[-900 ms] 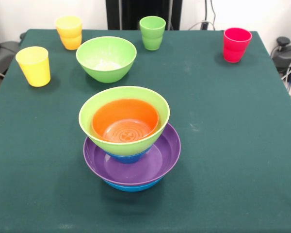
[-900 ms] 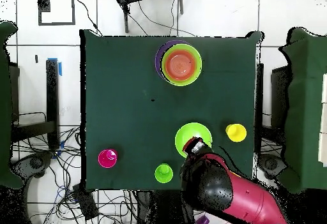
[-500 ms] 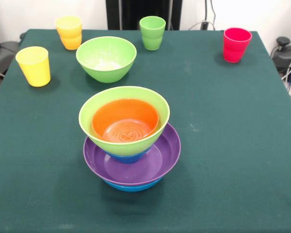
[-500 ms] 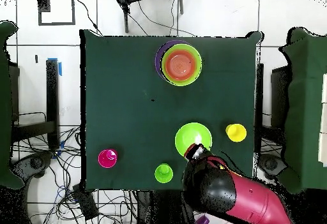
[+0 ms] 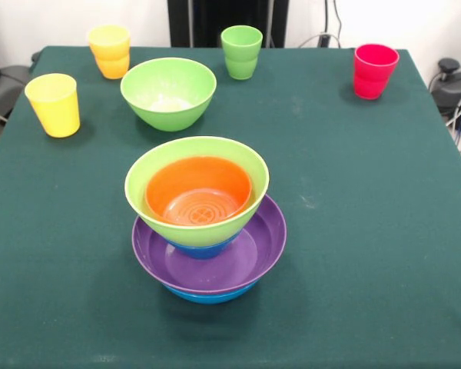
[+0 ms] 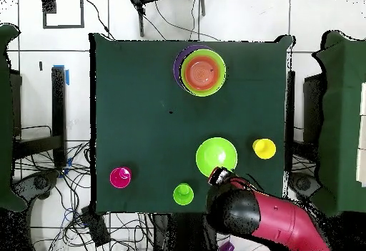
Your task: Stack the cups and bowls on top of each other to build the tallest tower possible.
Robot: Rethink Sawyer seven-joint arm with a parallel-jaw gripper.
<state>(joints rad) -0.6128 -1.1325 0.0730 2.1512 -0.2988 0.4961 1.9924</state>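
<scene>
The tower [image 5: 206, 219] stands upright on the green table [image 5: 369, 231], toward the side far from the robot: a large blue bowl [image 5: 210, 294] lowest, then the wide purple bowl [image 5: 250, 257], a small blue bowl [image 5: 203, 249], a light green bowl [image 5: 186, 227], and the small orange bowl [image 5: 200, 192] nested inside it, all mouths up. The gripper [image 6: 220, 176] shows only overhead, at the near rim of the loose light green bowl [image 6: 216, 156], well apart from the tower; whether it is open or closed cannot be told. The yellow cup [image 5: 54, 104], orange-yellow cup [image 5: 110, 51], light green cup [image 5: 241, 51] and red cup [image 5: 374, 71] stand upright and apart along the robot's side.

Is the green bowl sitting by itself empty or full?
Empty. The lone green bowl shows only its bare inside in the front view.
</scene>
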